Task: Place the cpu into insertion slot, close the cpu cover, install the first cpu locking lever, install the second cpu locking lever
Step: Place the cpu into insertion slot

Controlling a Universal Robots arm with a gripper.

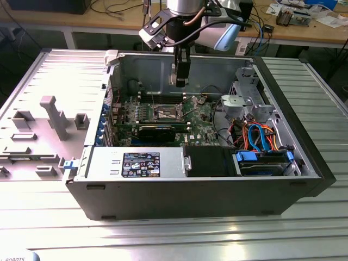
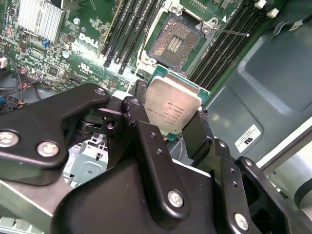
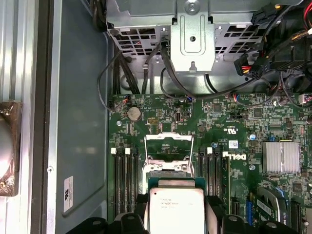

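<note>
While the arm reaches down into the open computer case (image 1: pixel 304 157) from above in the exterior view, the gripper (image 1: pixel 180 81) hangs over the green motherboard (image 1: pixel 198 117), well clear of it. In both wrist views its 2 black fingers (image 2: pixel 146 141) are clamped narrow on opposite edges of the cpu (image 2: pixel 173 109), so the gripper (image 2: pixel 168 122) carries the chip in the air with its silver-grey top turned towards the cameras. In the first wrist view the cpu (image 3: pixel 175 209) sits between the fingertips of the gripper (image 3: pixel 176 218) and overlaps the near edge of the socket area in the picture. The insertion slot (image 2: pixel 174 43) lies bare on the board, its dark centre with rows of contacts showing in the second wrist view, apart from the chip. The cpu cover (image 3: pixel 168 137) is swung up and open on the far side of the slot in the first wrist view. A thin locking lever (image 2: pixel 230 33) stands loose, angled out across the long black memory slots (image 2: pixel 131 29) that flank the socket on 2 sides. A finned silver heat sink (image 3: pixel 280 157) is fixed further along the board, and a metal drive cage (image 3: pixel 192 34) with black cables rises beyond the board's edge. The case rests on a ribbed metal table (image 1: pixel 163 239).
</note>
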